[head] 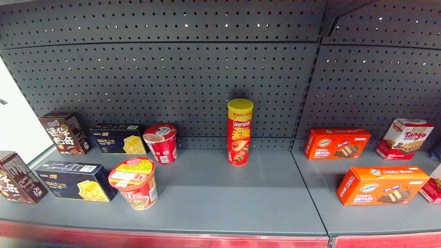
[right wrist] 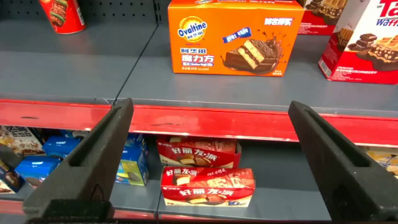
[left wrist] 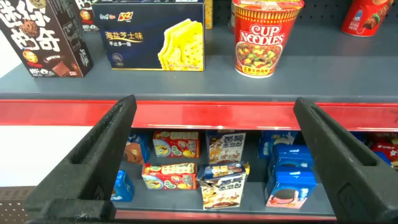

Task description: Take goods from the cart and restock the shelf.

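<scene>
— What is on the shelf point(head: 220, 203)?
— Closed packs, every one sealed. A chip can point(head: 239, 132) stands alone about mid-shelf, close to the pegboard back point(head: 172, 79). On my left are two noodle cups point(head: 135, 182) with their lids on, two dark blue cracker boxes point(head: 77, 181) and two brown cookie boxes point(head: 65, 132). On my right are two orange cake boxes point(head: 380, 185) and two wafer boxes point(head: 404, 137).
— Which way does the can point?
— It is upright: long axis vertical, yellow lid on top, label facing me.
— And your jaws?
— My left gripper point(left wrist: 214, 107) has its jaws spread wide with nothing between them, facing the shelf's red front edge near the front noodle cup. My right gripper point(right wrist: 211, 107) is just as wide and holds nothing, in front of the nearer of the orange cake boxes. Below, the lower shelf point(left wrist: 168, 198) carries more small boxes point(left wrist: 169, 175).
</scene>
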Robot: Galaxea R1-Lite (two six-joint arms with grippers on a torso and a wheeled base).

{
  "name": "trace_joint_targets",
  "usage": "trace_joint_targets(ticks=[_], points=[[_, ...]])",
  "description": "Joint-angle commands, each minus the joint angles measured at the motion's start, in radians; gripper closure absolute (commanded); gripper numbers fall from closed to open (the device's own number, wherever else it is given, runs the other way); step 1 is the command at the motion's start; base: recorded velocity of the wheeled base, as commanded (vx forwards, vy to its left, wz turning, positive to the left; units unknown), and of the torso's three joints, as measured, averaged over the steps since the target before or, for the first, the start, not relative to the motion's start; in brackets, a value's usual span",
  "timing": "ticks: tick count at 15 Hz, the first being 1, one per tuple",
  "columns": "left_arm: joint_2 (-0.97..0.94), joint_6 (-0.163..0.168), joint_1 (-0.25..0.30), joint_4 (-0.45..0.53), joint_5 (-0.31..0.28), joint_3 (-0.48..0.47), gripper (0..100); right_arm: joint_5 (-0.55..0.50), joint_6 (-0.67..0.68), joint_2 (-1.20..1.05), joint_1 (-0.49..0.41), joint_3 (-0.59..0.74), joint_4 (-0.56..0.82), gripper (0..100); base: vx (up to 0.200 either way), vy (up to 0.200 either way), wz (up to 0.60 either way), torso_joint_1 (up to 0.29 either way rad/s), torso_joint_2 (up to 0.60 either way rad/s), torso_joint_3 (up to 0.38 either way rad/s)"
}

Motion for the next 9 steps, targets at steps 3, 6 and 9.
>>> trace_joint_targets(ticks=[3,6,9], points=[[0.000,-0.002,0.001,0.000,0.001,0.000,0,-0.001,0.000,0.000,0.000,0.000,0.001,0,0.000,0.000,0.40,0.002,0.00,0.002],[0.000,-0.002,0.000,0.000,0.001,0.000,0,-0.001,0.000,0.000,-0.002,0.000,0.000,0,0.000,0.000,0.60,-0.001,0.00,0.004],[0.000,-0.002,0.000,0.000,0.001,0.000,0,-0.001,0.000,0.000,0.000,0.000,0.000,0,0.000,0.000,0.60,0.009,0.00,0.005]])
